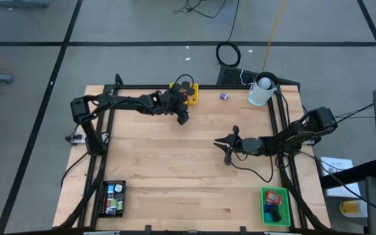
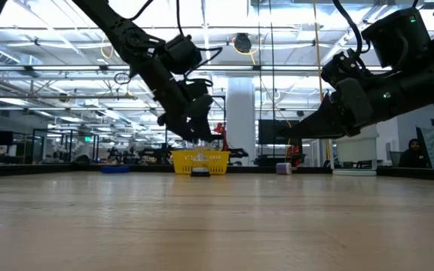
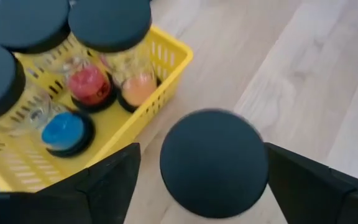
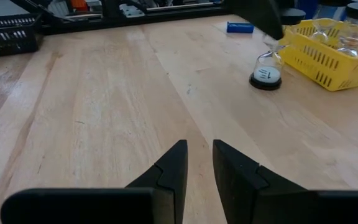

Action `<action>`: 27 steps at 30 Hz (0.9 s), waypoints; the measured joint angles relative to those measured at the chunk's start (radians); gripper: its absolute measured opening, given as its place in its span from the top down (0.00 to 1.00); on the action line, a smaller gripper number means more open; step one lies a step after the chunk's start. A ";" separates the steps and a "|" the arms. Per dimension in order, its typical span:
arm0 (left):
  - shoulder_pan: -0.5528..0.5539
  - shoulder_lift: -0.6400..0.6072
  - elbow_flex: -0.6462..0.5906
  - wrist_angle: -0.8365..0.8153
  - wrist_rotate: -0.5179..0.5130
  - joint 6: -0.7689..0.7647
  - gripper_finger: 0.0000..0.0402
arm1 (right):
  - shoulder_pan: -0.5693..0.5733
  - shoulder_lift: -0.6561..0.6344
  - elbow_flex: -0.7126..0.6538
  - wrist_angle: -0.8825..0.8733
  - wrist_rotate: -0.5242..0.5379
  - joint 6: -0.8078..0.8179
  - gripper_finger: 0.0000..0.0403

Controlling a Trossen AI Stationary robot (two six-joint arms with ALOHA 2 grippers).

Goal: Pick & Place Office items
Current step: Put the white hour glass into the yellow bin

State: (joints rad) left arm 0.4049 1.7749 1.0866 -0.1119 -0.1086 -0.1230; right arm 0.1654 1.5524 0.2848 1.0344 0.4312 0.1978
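A small sand timer [image 4: 266, 68] with black round caps stands upright on the wood, just near of the yellow tray [image 1: 193, 94]. My left gripper [image 3: 202, 149] hangs over it, open, with one finger on each side of its top cap [image 3: 213, 163]. Other black-capped timers with red, orange and blue sand stand in the yellow tray [image 3: 166, 68]. A small purple-blue block [image 1: 224, 96] lies right of that tray. My right gripper [image 4: 199, 149] hovers over bare wood at mid-table [image 1: 222, 143], open by a narrow gap and holding nothing. My left gripper comes from above, pointing down, with its fingers [image 3: 110, 180] on either side of the timer's black top cap. A gap shows at one finger. Whether the other finger touches the cap, I cannot tell. The timer's base [image 2: 200, 172] rests on the table.
A white cup [image 1: 260, 91] stands at the far right corner. A black tray [image 1: 113, 198] with small items sits at the near left, a green tray [image 1: 276, 205] with items at the near right. Bare wood lies between the arms.
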 joint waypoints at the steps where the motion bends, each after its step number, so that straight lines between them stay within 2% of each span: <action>1: 0.000 0.002 0.000 0.009 0.000 0.000 0.19 | 0.000 0.000 0.000 0.000 -0.003 0.000 0.82; 11: 0.000 0.004 0.001 -0.002 0.001 0.023 0.47 | 0.000 0.000 0.000 0.000 -0.017 0.000 0.82; 15: 0.012 -0.020 0.001 -0.031 -0.002 0.042 0.47 | 0.000 0.000 0.000 0.000 -0.017 0.000 0.82; 22: 0.052 -0.134 0.002 -0.001 -0.038 0.032 0.44 | 0.000 0.000 -0.001 -0.010 -0.016 0.000 0.82; 27: 0.089 -0.146 0.002 0.031 -0.050 0.031 0.46 | 0.000 0.000 -0.001 -0.015 -0.016 0.002 0.82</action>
State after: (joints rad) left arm 0.4940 1.6290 1.0882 -0.0809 -0.1590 -0.0922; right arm 0.1654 1.5528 0.2840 1.0195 0.4149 0.1993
